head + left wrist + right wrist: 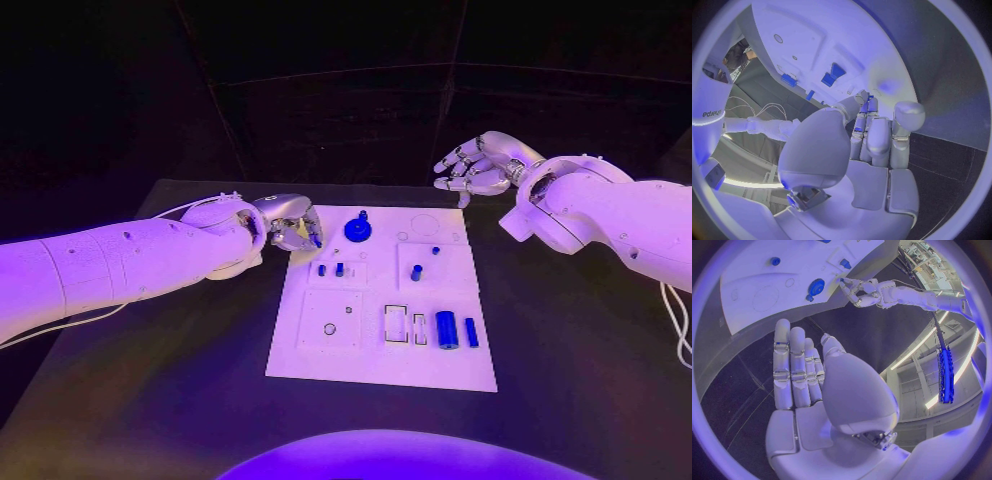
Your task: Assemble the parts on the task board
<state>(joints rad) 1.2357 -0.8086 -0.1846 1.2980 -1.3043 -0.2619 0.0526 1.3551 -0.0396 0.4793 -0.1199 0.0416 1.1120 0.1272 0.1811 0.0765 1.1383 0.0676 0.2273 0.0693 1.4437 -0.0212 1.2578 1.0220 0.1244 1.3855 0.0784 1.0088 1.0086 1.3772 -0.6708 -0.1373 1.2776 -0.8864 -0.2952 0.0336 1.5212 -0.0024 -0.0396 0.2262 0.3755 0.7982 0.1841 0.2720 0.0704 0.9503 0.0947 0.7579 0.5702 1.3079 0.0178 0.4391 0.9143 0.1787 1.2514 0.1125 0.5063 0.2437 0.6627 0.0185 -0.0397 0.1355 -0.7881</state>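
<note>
- The task board (378, 350), a white plate, lies in the middle of the black table (577, 340) and carries several recessed bays.
- Near its far edge sits a round blue disc (358, 231) with a small knob on top; the right wrist view shows the same disc (816, 287) on the board.
- Nearer than the disc, a shallow square bay holds two short blue pegs (330, 269) standing side by side.
- Beside that bay, toward the right arm, another bay holds one blue peg (415, 272), with a smaller blue piece (436, 250) just beyond it.
- At the board's near end, a blue cylinder (447, 329) and a thin blue pin (472, 331) lie side by side, next to two narrow rectangular slots (404, 325).
- The left hand (290, 224) hovers at the board's far left corner, just beside the disc, fingers curled in together; whether anything is pinched I cannot tell.
- The right hand (480, 164) is raised beyond the board's far right corner, well apart from it, fingers spread and holding nothing.
</note>
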